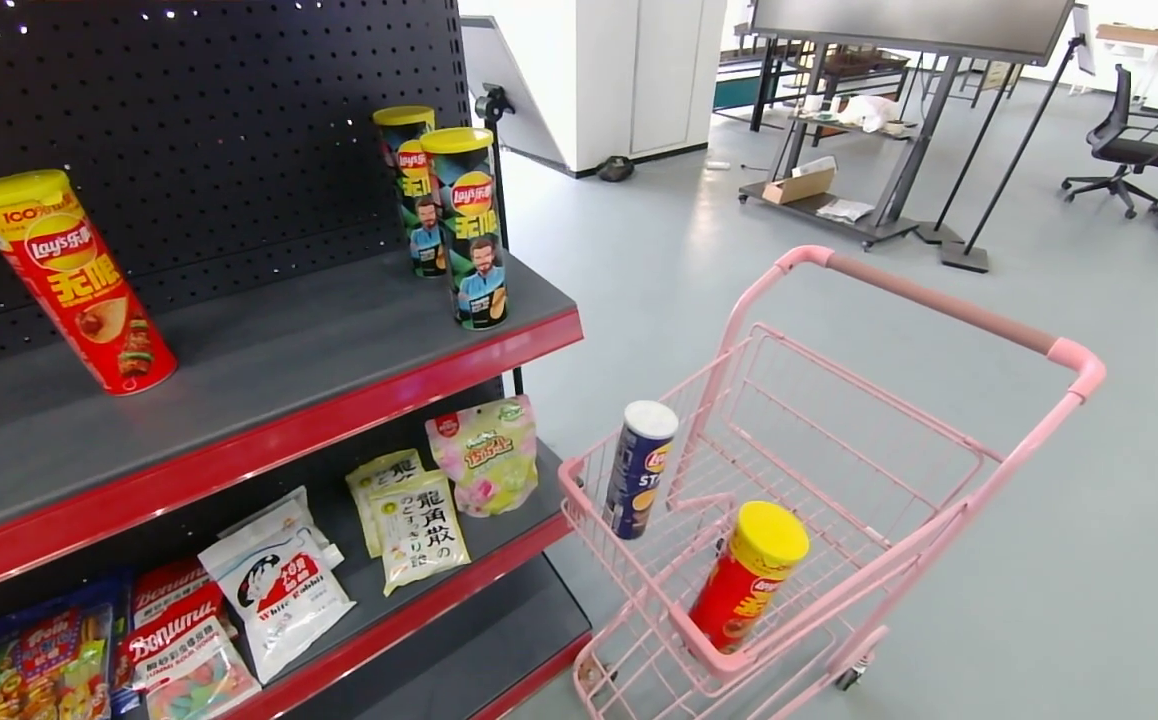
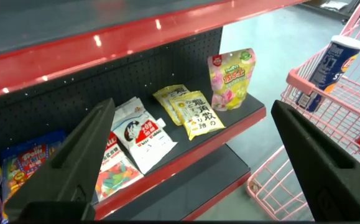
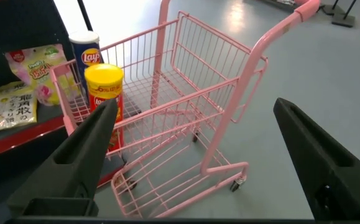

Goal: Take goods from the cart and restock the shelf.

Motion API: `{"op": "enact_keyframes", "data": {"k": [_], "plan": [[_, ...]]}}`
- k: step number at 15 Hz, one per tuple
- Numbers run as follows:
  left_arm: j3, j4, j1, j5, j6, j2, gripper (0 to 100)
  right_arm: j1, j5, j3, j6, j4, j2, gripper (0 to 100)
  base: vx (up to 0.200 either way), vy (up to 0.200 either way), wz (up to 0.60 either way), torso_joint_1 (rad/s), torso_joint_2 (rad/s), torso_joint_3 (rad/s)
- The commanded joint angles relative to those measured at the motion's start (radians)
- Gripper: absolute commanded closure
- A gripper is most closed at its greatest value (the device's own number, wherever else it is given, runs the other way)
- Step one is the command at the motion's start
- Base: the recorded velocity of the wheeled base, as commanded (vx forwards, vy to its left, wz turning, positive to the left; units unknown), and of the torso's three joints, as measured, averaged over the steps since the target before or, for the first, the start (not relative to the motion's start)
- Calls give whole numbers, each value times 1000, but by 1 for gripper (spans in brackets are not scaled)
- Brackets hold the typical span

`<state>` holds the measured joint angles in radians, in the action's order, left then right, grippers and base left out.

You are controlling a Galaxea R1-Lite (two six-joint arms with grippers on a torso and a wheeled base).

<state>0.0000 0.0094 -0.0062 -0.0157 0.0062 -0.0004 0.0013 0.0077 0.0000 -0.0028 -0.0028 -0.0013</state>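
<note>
From where I'm standing, the right tool (image 3: 195, 104) is hanging wide open and empty. The pink cart (image 3: 229, 81) is sitting ahead of and below it, holding a red can (image 3: 105, 93) and a blue can (image 3: 86, 53). The left tool (image 2: 192, 107), also spread apart and empty, is facing the lower shelf (image 2: 192, 152), where snack bags (image 2: 195, 115) are lying just ahead of it.

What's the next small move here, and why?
Probably ease the right gripper toward the red can in the cart. That gripper is open and empty, and the red can stands upright in front of it with nothing between them. The top shelf has bare room for it.
</note>
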Motion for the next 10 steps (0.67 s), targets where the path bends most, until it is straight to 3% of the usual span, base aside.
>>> {"op": "enact_keyframes", "data": {"k": [1,4,7,8,9,10], "plan": [[0,0,0,-1,0,0,0,0,0,0,-2,0,1,0,0,0,0,-149,393,246],[0,0,0,0,1,0,0,2,5,0,-3,0,1,0,0,0,0,-141,411,253],[0,0,0,0,1,0,0,-1,12,-17,-6,-11,49,0,0,0,0,-32,102,69],[0,0,0,0,3,0,0,11,6,-270,38,-10,316,0,0,0,0,0,0,0],[0,0,0,0,1,0,0,2,-25,-592,244,-11,612,0,0,0,0,0,0,0],[0,0,0,0,3,0,0,14,-6,-709,230,-2,730,0,0,0,0,0,0,0]]}}
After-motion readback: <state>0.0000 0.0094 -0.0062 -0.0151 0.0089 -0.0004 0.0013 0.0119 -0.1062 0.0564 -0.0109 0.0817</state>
